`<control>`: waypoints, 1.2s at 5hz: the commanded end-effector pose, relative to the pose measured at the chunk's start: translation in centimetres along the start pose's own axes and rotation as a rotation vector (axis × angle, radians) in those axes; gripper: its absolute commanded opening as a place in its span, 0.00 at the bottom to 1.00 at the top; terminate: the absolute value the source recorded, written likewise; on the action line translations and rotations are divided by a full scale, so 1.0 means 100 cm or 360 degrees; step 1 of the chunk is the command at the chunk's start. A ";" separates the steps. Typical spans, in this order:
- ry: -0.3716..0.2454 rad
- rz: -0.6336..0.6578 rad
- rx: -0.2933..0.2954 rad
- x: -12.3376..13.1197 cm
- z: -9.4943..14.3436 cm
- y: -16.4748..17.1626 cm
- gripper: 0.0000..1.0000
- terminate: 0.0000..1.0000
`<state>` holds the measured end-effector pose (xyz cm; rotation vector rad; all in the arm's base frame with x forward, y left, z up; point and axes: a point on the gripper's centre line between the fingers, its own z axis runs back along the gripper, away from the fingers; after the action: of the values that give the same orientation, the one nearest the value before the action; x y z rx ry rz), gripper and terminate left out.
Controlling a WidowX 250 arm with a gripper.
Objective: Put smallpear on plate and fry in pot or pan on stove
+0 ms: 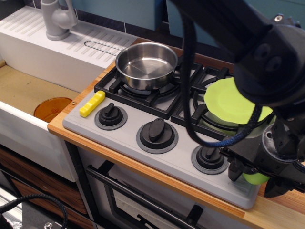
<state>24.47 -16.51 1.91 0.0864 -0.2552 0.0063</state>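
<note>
Straddling smallpear (256,178) at stove (143,152) front-right corner, gripper (255,175) fingers apart.

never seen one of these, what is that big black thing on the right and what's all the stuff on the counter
The big black thing is a robot arm, filmed from one camera above and in front of a toy kitchen. Its gripper is down at the front right corner of the grey stove, with its jaws around a small green toy pear; whether they have closed on it cannot be told. On the stove, a steel pot sits empty on the left burner and a lime-green plate on the right one. A yellow toy fry lies at the stove's left edge. An orange dish rests in the sink to the left.
</note>
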 end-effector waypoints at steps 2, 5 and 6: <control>0.0174 -0.0127 -0.0014 0.042 0.093 0.031 0.00 0.00; 0.0169 -0.0266 -0.0099 0.142 0.077 0.087 0.00 0.00; 0.0091 -0.0265 -0.0139 0.151 0.042 0.086 0.00 0.00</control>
<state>37.12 -7.85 8.65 0.0266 -0.1489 -0.1599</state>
